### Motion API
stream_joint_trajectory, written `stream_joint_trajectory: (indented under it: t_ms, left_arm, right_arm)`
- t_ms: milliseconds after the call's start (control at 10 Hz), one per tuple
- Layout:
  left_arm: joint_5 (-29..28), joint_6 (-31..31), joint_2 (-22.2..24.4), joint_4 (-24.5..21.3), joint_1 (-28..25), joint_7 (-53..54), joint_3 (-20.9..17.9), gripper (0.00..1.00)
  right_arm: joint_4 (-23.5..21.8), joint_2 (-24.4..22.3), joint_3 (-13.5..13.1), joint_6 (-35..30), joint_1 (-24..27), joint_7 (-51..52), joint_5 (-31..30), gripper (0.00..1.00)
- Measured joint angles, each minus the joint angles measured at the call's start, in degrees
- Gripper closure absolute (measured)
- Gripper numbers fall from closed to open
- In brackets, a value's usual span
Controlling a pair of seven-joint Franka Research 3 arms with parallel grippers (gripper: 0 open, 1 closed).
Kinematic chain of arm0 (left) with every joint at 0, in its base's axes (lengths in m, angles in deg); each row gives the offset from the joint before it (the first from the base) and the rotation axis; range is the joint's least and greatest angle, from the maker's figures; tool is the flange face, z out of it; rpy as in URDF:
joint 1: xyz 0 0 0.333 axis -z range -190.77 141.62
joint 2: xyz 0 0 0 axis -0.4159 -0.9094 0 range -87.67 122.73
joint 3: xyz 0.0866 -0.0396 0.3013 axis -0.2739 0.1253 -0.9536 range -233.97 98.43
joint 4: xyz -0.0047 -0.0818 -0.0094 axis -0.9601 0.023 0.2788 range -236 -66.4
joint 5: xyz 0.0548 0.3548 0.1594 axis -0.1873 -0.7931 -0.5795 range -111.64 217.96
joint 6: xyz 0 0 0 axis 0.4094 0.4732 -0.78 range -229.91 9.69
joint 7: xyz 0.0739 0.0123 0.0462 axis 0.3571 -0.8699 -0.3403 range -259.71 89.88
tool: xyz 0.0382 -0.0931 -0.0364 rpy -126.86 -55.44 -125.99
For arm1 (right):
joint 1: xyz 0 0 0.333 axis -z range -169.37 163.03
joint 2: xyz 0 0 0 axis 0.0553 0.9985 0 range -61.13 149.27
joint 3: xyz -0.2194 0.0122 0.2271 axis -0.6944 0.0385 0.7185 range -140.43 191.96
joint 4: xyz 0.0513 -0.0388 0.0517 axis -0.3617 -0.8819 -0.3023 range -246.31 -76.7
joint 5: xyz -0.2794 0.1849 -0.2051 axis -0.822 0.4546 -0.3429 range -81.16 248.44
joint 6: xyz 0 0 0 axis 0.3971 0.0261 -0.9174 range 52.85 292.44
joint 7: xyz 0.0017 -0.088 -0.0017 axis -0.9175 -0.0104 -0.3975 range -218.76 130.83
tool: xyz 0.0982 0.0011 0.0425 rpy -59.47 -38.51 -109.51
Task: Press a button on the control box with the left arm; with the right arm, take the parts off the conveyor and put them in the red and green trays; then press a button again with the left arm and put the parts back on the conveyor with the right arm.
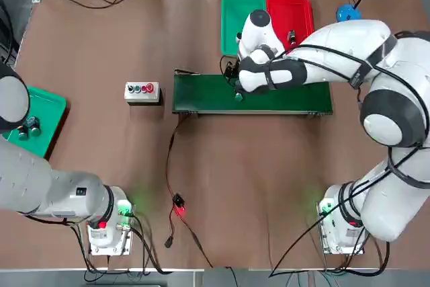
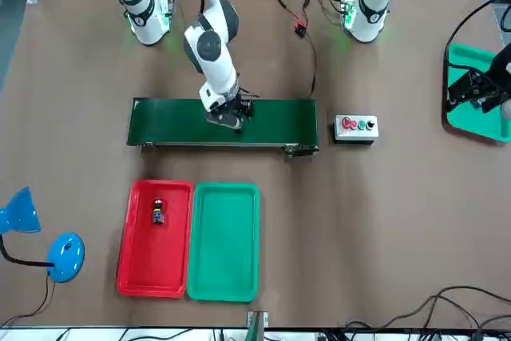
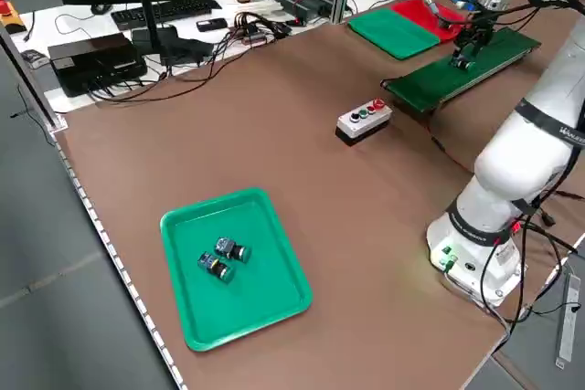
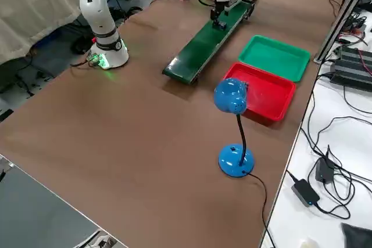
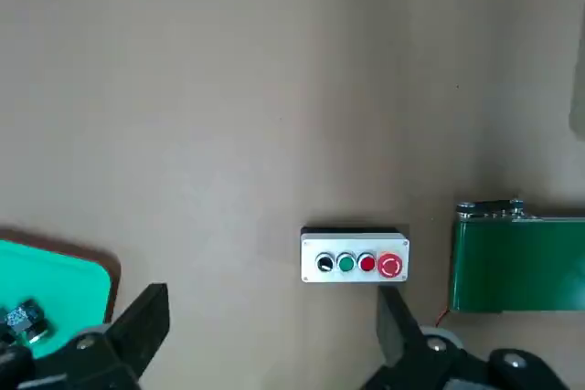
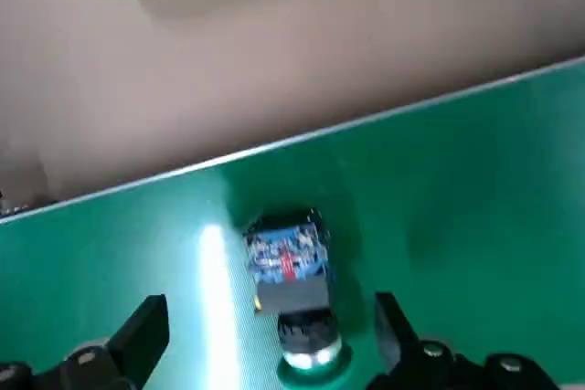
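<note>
Right gripper (image 6: pixel 265 353) spread, straddling part (image 6: pixel 291 271) on conveyor (image 1: pixel 282 95) | left gripper (image 5: pixel 274 340) spread, above control box (image 5: pixel 355 255)

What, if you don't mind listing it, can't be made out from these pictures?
- The part on the conveyor: the right gripper and its arm cover it in the top view; only the right wrist view shows it up close, blurred, so its markings are unreadable.
- The part in the red tray: too small in the front view to identify.
- The green tray beside it: partly hidden by the arm in the top view.
- The control box button labels: too small.
</note>
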Motion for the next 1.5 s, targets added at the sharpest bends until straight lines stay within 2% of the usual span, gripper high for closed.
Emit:
stream_joint_trajectory:
  t_ms: [400,600,800,1500]
  left_arm:
    - [0.00,0.00,0.00,0.00,-0.01,0.00,0.00,0.00]
    - [0.00,0.00,0.00,0.00,-0.01,0.00,0.00,0.00]
    - [0.00,0.00,0.00,0.00,-0.01,0.00,0.00,0.00]
    - [0.00,0.00,0.00,0.00,-0.01,0.00,0.00,0.00]
  right_arm:
    - [0.48,2.08,-0.09,2.57,-0.24,0.00,-0.49,0.01]
    - [0.08,2.98,-0.09,3.08,-0.55,0.00,-2.70,0.01]
    - [-0.52,3.07,-0.09,3.11,-0.75,0.00,-4.60,0.02]
    - [-0.19,1.88,-0.18,1.66,-0.75,0.20,-4.72,0.07]
